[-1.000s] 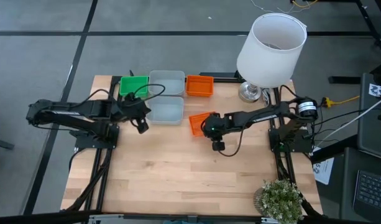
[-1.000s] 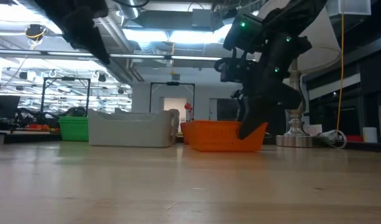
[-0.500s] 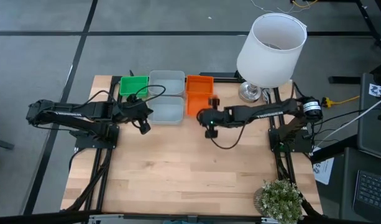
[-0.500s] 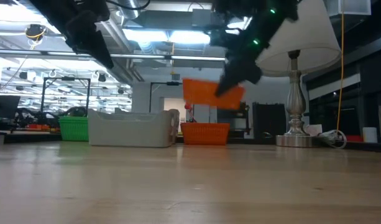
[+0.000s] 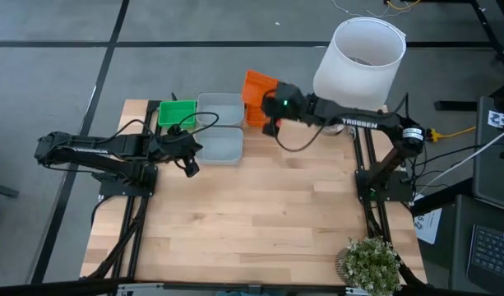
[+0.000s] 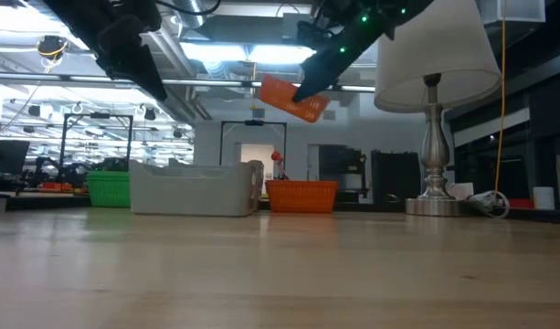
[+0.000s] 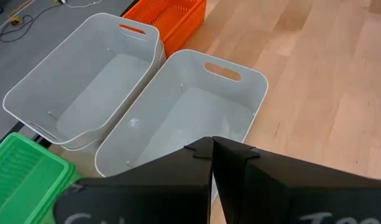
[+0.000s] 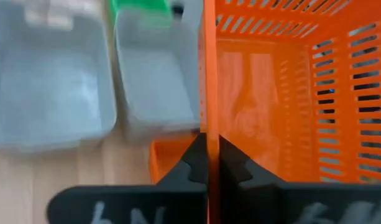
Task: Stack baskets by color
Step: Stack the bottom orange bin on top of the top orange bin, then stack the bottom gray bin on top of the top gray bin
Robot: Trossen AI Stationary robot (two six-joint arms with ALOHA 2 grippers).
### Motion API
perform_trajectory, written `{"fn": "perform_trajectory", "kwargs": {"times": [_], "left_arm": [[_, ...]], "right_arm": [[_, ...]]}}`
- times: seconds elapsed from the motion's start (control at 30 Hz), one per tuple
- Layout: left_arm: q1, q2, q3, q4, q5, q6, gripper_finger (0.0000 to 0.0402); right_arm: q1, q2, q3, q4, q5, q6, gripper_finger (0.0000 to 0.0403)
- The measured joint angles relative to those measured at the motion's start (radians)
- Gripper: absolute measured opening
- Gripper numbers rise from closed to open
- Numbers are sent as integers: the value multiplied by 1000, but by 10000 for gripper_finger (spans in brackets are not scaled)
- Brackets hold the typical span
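My right end effector [image 5: 273, 104] hangs above the desk's [image 5: 252, 214] far edge, clamped on a tilted basket [image 6: 292, 99] over another basket [image 6: 301, 196] on the desk. Left of that sit two baskets [image 5: 221, 127] side by side, then a further basket [image 5: 177, 113]. My left end effector [image 5: 188, 167] hovers beside them. A lamp [image 5: 358, 66] stands at the far right corner.

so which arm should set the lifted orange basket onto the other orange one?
Right. The right gripper is shut on the lifted orange basket, above the orange basket on the table. The left gripper is shut, over the grey baskets.
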Motion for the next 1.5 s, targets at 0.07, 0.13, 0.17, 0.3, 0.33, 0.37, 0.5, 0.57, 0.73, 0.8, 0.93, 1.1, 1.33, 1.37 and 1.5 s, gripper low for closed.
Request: {"fn": "perform_trajectory", "kwargs": {"times": [0.07, 0.13, 0.17, 0.3, 0.33, 0.37, 0.5, 0.57, 0.73, 0.8, 0.93, 1.1, 1.33, 1.37, 1.5], "left_arm": [[0, 0, 0, 0, 0, 0, 0], [0, 0, 0, 0, 0, 0, 0], [0, 0, 0, 0, 0, 0, 0], [0, 0, 0, 0, 0, 0, 0], [0, 0, 0, -1, 0, 0, 0], [0, 0, 0, -2, 0, 0, 0], [0, 0, 0, -5, 0, 0, 0], [0, 0, 0, -10, 0, 0, 0], [0, 0, 0, -12, 0, 0, 0], [0, 0, 0, -12, 0, 0, 0], [0, 0, 0, -13, 0, 0, 0], [0, 0, 0, -15, 0, 0, 0], [0, 0, 0, -16, 0, 0, 0], [0, 0, 0, -16, 0, 0, 0], [0, 0, 0, -16, 0, 0, 0]], "right_arm": [[-40, 9, 1, 30, -50, 18, 1], [-70, 28, 1, 59, -65, 20, 0], [-81, 40, 1, 57, -66, 20, 0], [-109, 96, 0, 28, -72, 19, 0], [-111, 112, 0, 12, -71, 17, 0], [-111, 128, 0, -3, -68, 16, 0], [-112, 171, 0, -31, -74, -6, 0], [-112, 193, -1, -53, -75, -9, 0], [-112, 225, 0, -62, -92, -35, 0], [-112, 237, -1, -79, -93, -57, 0], [-115, 240, -1, -88, -102, -59, 0], [-116, 242, -1, -120, -101, -59, 7], [-116, 242, -1, -114, -100, -62, 48], [-116, 242, -1, -112, -100, -62, 55], [-117, 242, -1, -110, -99, -62, 81]]}}
